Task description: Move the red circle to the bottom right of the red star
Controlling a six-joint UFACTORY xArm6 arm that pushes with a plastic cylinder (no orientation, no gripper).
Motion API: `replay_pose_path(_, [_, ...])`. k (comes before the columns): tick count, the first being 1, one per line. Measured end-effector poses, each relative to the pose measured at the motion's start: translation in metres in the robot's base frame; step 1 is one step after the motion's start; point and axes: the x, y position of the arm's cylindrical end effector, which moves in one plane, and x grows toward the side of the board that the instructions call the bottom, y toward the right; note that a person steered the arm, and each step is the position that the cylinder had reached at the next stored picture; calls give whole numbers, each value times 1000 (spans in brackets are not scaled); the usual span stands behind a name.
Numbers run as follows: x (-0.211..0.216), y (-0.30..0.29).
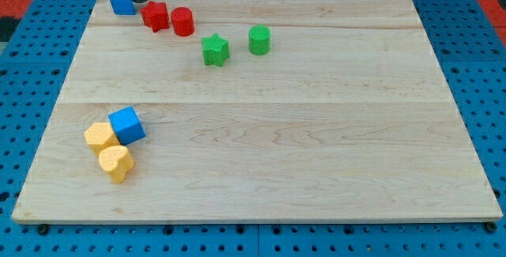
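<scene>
The red star (155, 16) lies near the view's top left of the wooden board. The red circle (183, 21) stands just to its right and slightly lower, almost touching it. My tip (139, 0) is at the top left, just up and left of the red star and right beside a blue block (122, 2). The rod enters from the view's top edge.
A green star (214, 50) and a green circle (259, 40) lie right of the red pair. At the lower left a blue cube (126, 125) touches two yellow blocks (100, 137) (116, 163). The board (316, 130) lies on a blue pegboard.
</scene>
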Motion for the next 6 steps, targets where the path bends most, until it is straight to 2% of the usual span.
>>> replay_pose_path(1, [0, 48])
replay_pose_path(3, [19, 56])
replay_pose_path(4, [44, 58])
replay_pose_path(6, [40, 71])
